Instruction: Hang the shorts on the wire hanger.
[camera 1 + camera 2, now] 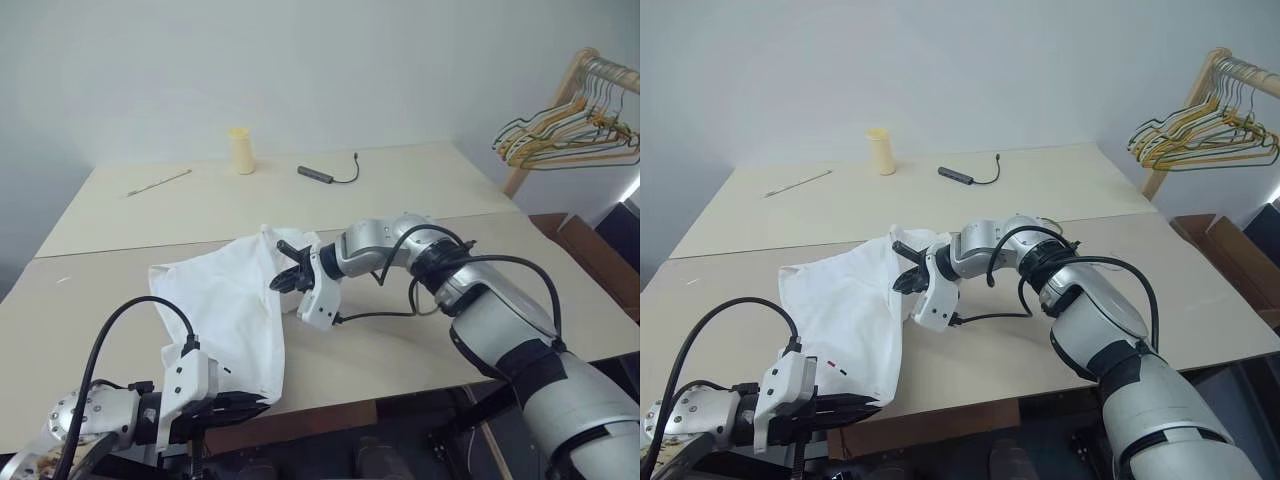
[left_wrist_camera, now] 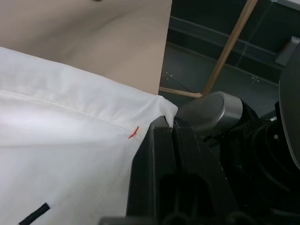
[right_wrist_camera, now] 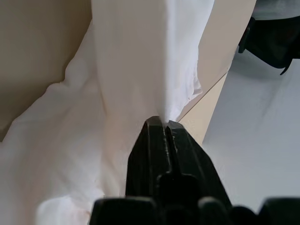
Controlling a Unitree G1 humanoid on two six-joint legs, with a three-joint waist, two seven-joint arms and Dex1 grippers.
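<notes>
We see the white cloth shorts (image 1: 225,310) spread on the pale wooden table (image 1: 420,190), left of the middle of the head picture. One end hangs over the near table edge at the lower left. The other end is lifted up into a peak near the middle.

Our left gripper (image 2: 164,125) is at the lower left, just past the near table edge. Its two black fingers are pressed together and pinch a corner of the shorts, close to a tiny red stitch (image 2: 134,132). Our right gripper (image 3: 160,123) is in the middle. Its fingers are pressed together too, and they pinch a fold of the shorts at the raised end.

The table is bare behind the shorts, so there is open room there.

We cannot make out the single wire hanger for the task.

Far back on the table stand a small yellow cup (image 1: 241,150), a dark flat gadget with a thin cord (image 1: 318,174) and a thin stick (image 1: 158,183). At the upper right edge, a bunch of yellow, green and dark hangers (image 1: 565,135) hangs on a wooden rack (image 1: 545,125), partly cut off by the frame.
</notes>
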